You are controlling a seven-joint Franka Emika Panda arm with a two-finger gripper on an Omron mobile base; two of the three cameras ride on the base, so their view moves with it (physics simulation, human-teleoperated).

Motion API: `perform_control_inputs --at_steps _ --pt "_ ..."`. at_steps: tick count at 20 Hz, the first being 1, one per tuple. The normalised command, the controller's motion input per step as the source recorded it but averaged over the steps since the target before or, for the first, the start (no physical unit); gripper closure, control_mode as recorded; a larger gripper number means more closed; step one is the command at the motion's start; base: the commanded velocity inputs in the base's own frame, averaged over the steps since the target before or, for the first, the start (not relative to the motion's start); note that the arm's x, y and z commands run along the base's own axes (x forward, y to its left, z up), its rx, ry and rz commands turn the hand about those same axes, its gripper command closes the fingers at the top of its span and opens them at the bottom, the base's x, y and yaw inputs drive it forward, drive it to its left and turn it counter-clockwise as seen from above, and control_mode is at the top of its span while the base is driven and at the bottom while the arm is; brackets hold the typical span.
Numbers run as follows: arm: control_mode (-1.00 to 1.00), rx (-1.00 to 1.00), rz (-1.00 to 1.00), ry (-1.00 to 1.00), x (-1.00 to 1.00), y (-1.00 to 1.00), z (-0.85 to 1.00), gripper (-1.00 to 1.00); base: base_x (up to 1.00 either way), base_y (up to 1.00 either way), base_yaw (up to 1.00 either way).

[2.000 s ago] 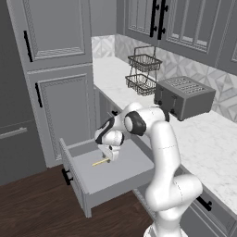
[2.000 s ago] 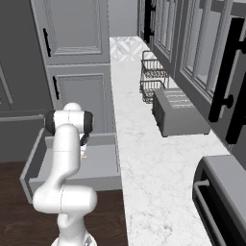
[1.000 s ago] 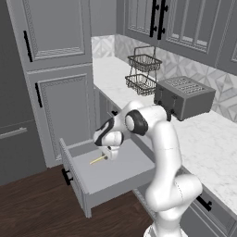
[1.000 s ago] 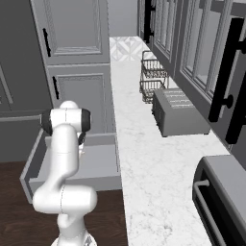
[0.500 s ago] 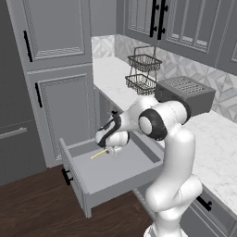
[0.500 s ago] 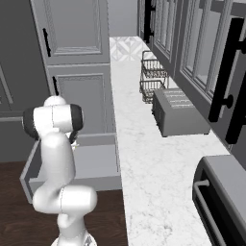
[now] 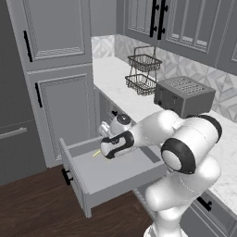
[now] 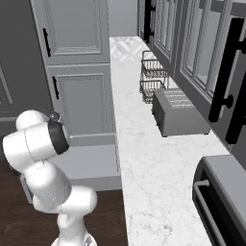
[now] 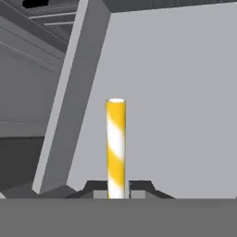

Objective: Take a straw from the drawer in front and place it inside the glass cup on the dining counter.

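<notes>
The drawer (image 7: 113,175) stands pulled open below the worktop, its grey inside plain. My gripper (image 7: 106,152) hovers over the drawer's back left part, shut on the straw (image 7: 96,153), a thin yellow stick poking out to the left. In the hand view the yellow-and-white striped straw (image 9: 115,139) rises straight up from between my fingertips (image 9: 115,190), above the drawer floor (image 9: 176,92) and beside its side wall (image 9: 74,106). From the right base camera the drawer (image 8: 91,163) lies behind my elbow. The glass cup and the dining counter are out of view.
On the marble worktop (image 7: 115,88) stand a two-tier wire basket (image 7: 143,71) and a grey toaster (image 7: 184,96). Tall grey cabinet doors (image 7: 60,106) rise just behind the drawer. Dark wood floor (image 7: 37,208) lies in front.
The straw has come up a little off the drawer floor in the shut gripper. My elbow has swung out toward the cameras.
</notes>
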Motion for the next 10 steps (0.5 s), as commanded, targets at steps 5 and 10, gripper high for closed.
perform_control_inputs --at_steps 5,10 --pt "-1.00 -0.13 0.18 -0.17 -0.13 -0.01 1.00 1.00 0.00 0.00 0.00" --pt "-1.00 -0.12 0.28 -0.12 0.00 -0.07 0.97 1.00 0.00 0.00 0.00"
